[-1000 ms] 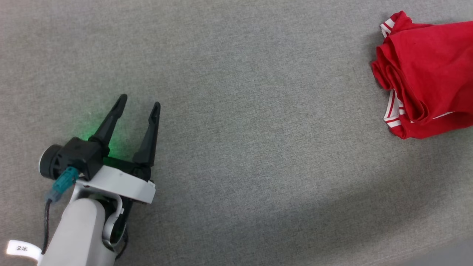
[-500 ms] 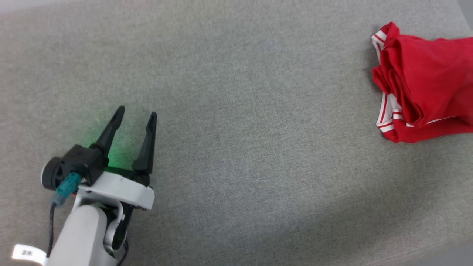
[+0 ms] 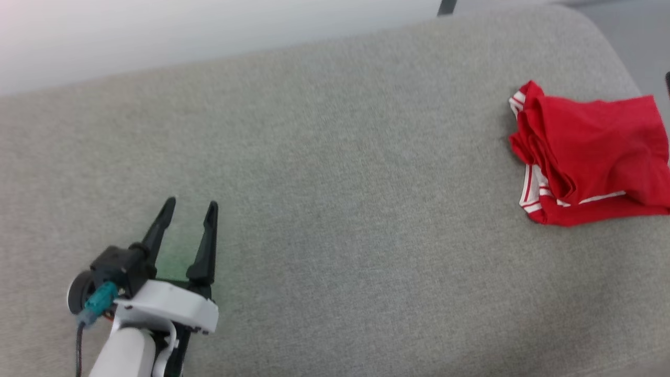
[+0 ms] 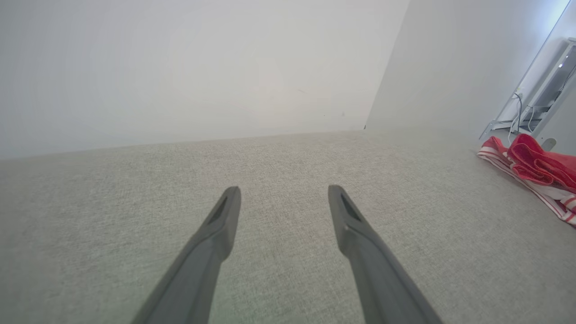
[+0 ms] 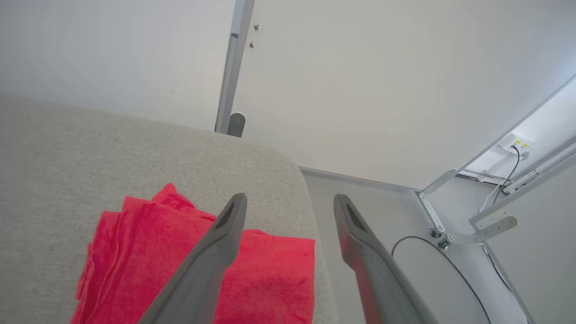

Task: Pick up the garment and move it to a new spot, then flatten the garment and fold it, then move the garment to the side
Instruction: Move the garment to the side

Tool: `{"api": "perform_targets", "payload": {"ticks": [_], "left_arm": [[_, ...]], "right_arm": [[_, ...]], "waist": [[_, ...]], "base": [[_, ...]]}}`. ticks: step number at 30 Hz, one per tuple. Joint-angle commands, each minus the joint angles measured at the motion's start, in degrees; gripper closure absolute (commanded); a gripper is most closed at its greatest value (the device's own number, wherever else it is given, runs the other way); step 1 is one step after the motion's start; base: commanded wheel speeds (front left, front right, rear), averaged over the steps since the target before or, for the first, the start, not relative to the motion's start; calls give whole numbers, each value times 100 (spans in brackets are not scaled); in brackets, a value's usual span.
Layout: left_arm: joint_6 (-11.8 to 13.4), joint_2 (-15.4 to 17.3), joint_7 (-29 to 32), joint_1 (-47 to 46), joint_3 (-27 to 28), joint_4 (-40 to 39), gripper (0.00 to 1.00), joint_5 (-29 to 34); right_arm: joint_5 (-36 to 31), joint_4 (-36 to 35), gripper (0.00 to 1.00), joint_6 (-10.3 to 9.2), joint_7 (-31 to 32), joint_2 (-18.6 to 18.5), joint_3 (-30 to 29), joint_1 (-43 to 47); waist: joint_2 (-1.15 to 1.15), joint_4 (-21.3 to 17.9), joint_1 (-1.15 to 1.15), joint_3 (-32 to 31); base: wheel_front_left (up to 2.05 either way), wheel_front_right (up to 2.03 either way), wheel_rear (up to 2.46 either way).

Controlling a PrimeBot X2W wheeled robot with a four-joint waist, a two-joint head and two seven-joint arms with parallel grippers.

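The left end effector (image 3: 191, 204) is hovering low over the near left part of the grey fabric-covered table (image 3: 366, 209), its two dark fingers (image 3: 204, 246) standing wide apart and gripping nothing; in the left wrist view the same end effector (image 4: 283, 191) is showing only bare grey cloth between its fingers. A faint green glow is lying on the cloth between those fingers. The right end effector (image 5: 290, 198) is also gaping fully, with nothing caught between its fingers, and it is hanging above the table's right edge, close to the rounded far right corner. Its left finger (image 5: 211, 256) is crossing in front of the garment (image 5: 180, 252) in that view; whether it is touching the cloth I cannot tell. The garment (image 3: 591, 157) is lying as a rumpled, folded red bundle at the right edge of the table, toward the far right corner and well apart from the left end effector, with its white-and-red stripe trim facing the table's middle. Beyond the right edge, a black cable (image 5: 418, 243) is trailing across the pale floor (image 5: 360, 198).
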Motion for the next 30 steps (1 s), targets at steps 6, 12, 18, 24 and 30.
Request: {"api": "perform_targets", "payload": {"ticks": [6, 12, 18, 24, 30], "left_arm": [[45, -63, -43, 398, 115, 90, 0, -35], [69, -114, -48, 704, 278, 159, 0, -79], [63, -164, -49, 976, 477, 129, 0, -21], [28, -219, -50, 1197, 698, 72, 0, 87], [16, -314, -50, 1448, 1083, -107, 0, 231]], "right_arm": [[171, -290, 0, -6, -272, 102, -113, 543], [38, -854, 0, -6, -323, 173, -683, 1266], [-482, -1715, 0, -6, -327, 370, -1781, 2365], [-1163, -2442, 0, -6, -327, 760, -2750, 3492], [-1657, -3018, 0, -6, -328, 1172, -3350, 4408]], "waist": [[0, 372, 0, -873], [0, 611, 0, -1280], [0, 837, 0, -1527], [0, 1026, 0, -1664], [0, 1184, 0, -1779]], "base": [[0, 0, 0], [0, 0, 0], [0, 0, 0], [0, 0, 0], [0, 0, 0]]}}
